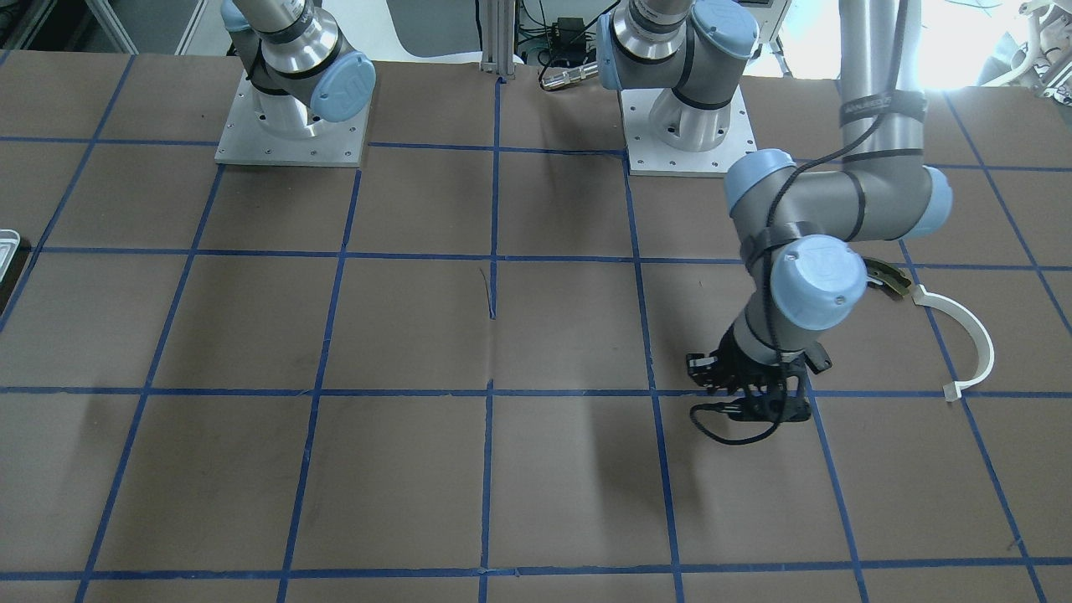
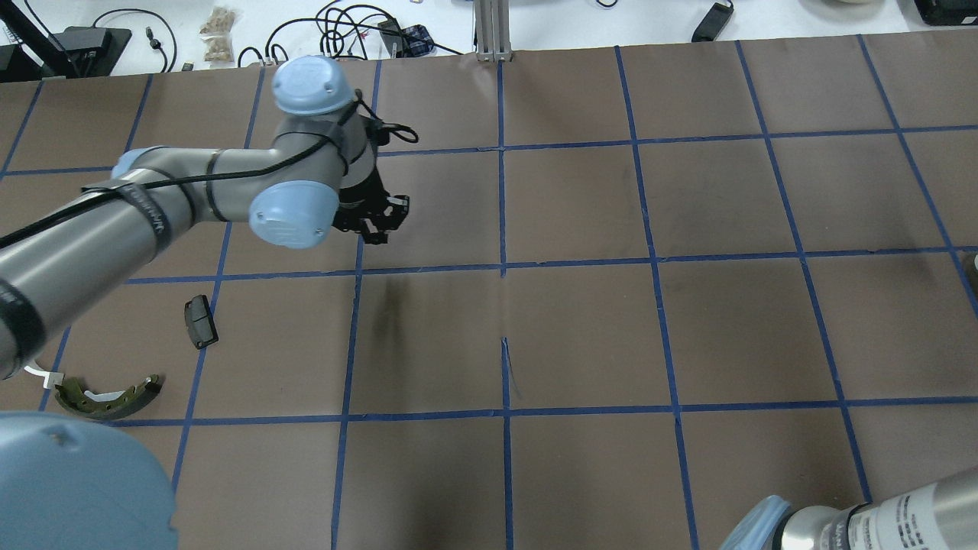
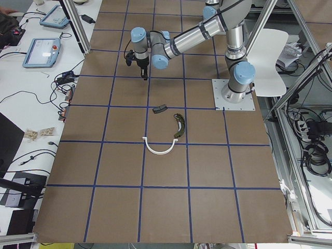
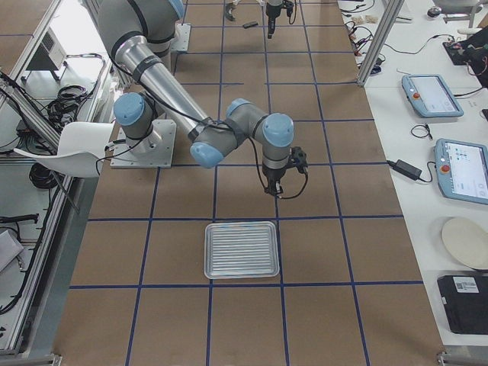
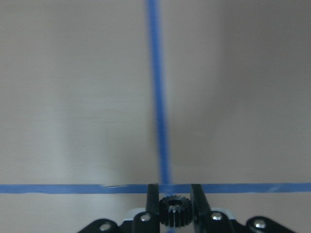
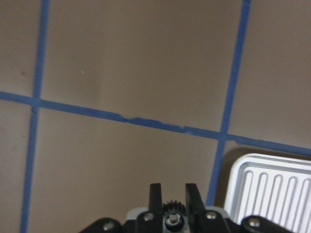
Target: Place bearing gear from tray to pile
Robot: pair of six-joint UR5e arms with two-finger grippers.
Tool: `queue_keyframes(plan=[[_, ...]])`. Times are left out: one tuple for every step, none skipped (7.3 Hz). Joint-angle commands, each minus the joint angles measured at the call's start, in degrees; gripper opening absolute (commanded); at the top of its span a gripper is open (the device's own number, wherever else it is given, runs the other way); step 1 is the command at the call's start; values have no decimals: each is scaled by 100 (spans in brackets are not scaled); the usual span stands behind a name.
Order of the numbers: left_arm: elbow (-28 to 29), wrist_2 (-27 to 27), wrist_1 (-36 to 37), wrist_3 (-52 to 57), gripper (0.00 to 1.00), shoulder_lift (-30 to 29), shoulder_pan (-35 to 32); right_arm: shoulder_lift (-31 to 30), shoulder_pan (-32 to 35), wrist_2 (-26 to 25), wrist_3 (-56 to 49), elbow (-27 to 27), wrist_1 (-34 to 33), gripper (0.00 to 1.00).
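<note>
My left gripper [image 5: 174,190] is shut on a small black toothed gear [image 5: 174,214] and hovers over bare table near a blue tape crossing; it also shows in the overhead view [image 2: 378,221]. The pile lies apart from it: an olive brake shoe [image 2: 107,397], a white plastic arc [image 1: 976,343] and a black block [image 2: 200,321]. My right gripper [image 6: 173,190] is shut on a small gear with a silvery centre [image 6: 174,214], beside a corner of the silvery ribbed tray [image 6: 272,194]. The tray [image 4: 241,249] holds nothing that I can see.
The table is brown paper with a blue tape grid. Both arm bases [image 1: 291,126] stand on metal plates at the robot's side. Cables and tablets lie on the white benches beyond the table's edges.
</note>
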Motion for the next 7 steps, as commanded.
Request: queue_keyframes(plan=[[-238,487,74,832,11,166,1169,-62,1453,-4,2263,10,248,21],[-247,621,134,1695,10,158,1809,-61,2112,-4,3440,10,248,21],[-282,544,353,2234,9,-25,2312,-44,2528,66,4192,10,222,21],[-351,256,416,2370,9,-96,2491,-18,2845,84,4860,10,161,21],[-483,236,521,2476,10,-141,2519,35,3014,76,4998,1,151,21],[-580,218,557,2468,13,-167,2519,35,3033,67,4999,1,151,21],[-555,227,574,2485,32,-167,2519,35,3033,58,5008,9,151,21]])
